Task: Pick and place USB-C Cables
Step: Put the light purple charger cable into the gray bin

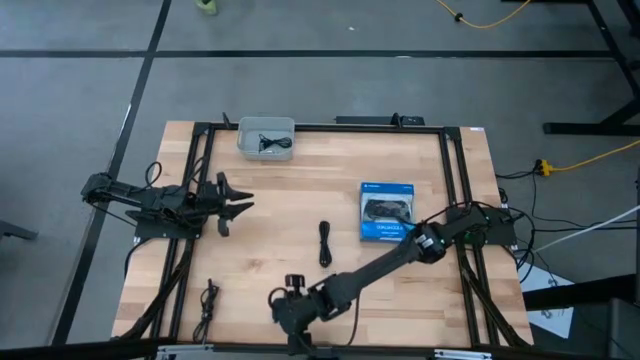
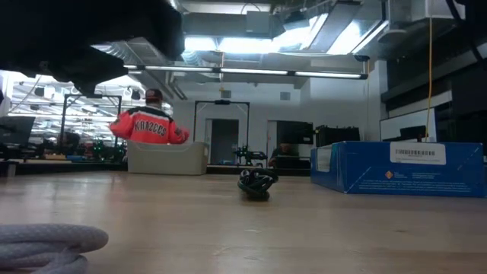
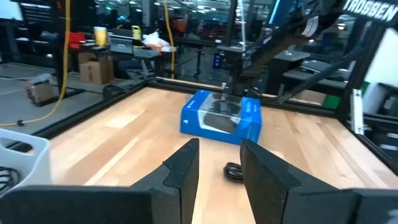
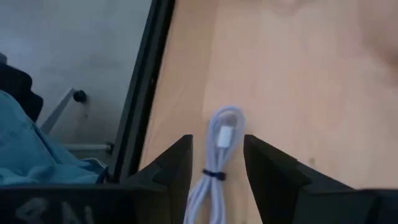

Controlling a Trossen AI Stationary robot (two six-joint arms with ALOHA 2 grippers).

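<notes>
My right gripper (image 4: 217, 143) is open, low over the table's near edge (image 1: 288, 305). Its fingers stand on either side of a silvery-grey USB-C cable bundle (image 4: 219, 155) that lies flat on the wood; the same bundle lies close to the low camera (image 2: 46, 242). One black cable (image 1: 324, 243) (image 2: 256, 184) lies mid-table, another (image 1: 208, 298) lies by the near left corner, and a third (image 1: 272, 144) sits inside the grey bin (image 1: 266, 128). My left gripper (image 1: 238, 205) (image 3: 219, 149) waits open at the table's left side, pointing toward the mid-table black cable (image 3: 233, 171).
The flat blue controller box (image 1: 388, 212) (image 3: 221, 118) lies right of centre, near my right arm's forearm. The grey bin stands at the far edge. A black frame rail (image 4: 140, 93) runs along the near edge beside my right gripper. A person in an orange jacket (image 2: 148, 127) is far behind.
</notes>
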